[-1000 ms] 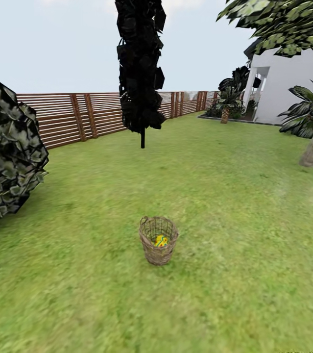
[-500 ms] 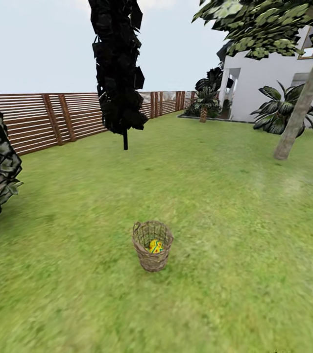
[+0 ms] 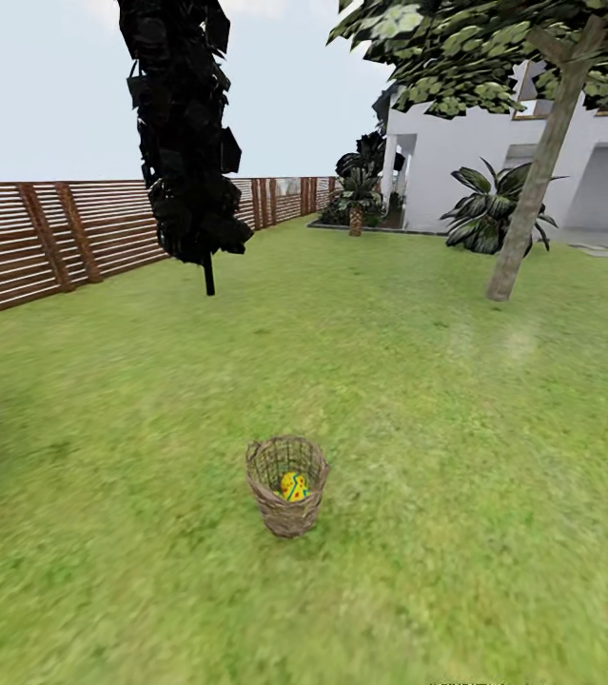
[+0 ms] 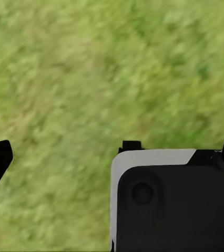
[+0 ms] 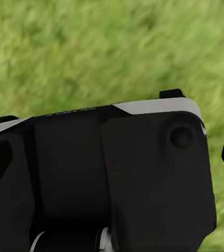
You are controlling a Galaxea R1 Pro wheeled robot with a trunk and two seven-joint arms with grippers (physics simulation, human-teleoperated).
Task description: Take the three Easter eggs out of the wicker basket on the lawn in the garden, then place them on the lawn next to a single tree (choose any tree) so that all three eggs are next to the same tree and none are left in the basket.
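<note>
The wicker basket (image 3: 286, 485) is noted at lower centre of the head view on the lawn (image 3: 456, 495), one Easter egg (image 3: 294, 486) visible inside. The tree (image 3: 528, 205) stands upper right. The egg is judged light, smooth and slippery, best grasped across its middle. Both grippers are open.

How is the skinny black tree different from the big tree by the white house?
The dark tree has a thin, straight stem and blackish leaves hanging low, almost to the grass; the tree by the house has a thicker, bare, grey-brown trunk that leans, with a green crown high up. The dark one stands near the fence. Both grow from the lawn, beyond the wicker basket.
</note>
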